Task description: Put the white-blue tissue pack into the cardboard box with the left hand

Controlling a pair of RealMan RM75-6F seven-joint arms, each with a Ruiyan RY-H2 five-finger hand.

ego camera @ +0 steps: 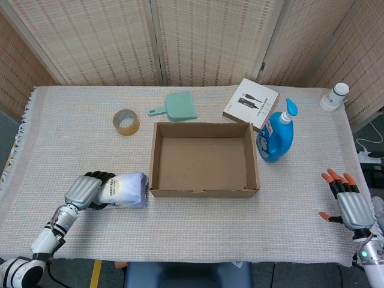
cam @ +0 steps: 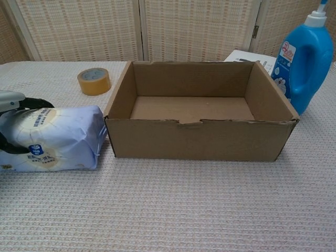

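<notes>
The white-blue tissue pack (ego camera: 125, 189) (cam: 55, 138) lies on the cloth just left of the cardboard box (ego camera: 204, 192) (cam: 199, 139), its right end almost against the box's near left corner. My left hand (ego camera: 86, 191) (cam: 16, 105) grips the pack's left end, fingers wrapped over its top and the thumb low at its front. The open-topped box holds nothing. My right hand (ego camera: 349, 201) rests at the table's near right edge, fingers apart, holding nothing; the chest view does not show it.
A blue detergent bottle (ego camera: 276, 135) (cam: 307, 55) stands by the box's right wall. A roll of tape lies left of the box, by its back left corner. Behind the box lie a green dustpan (ego camera: 177, 107) and a white booklet box (ego camera: 251, 103). A small white bottle (ego camera: 334, 96) stands far right.
</notes>
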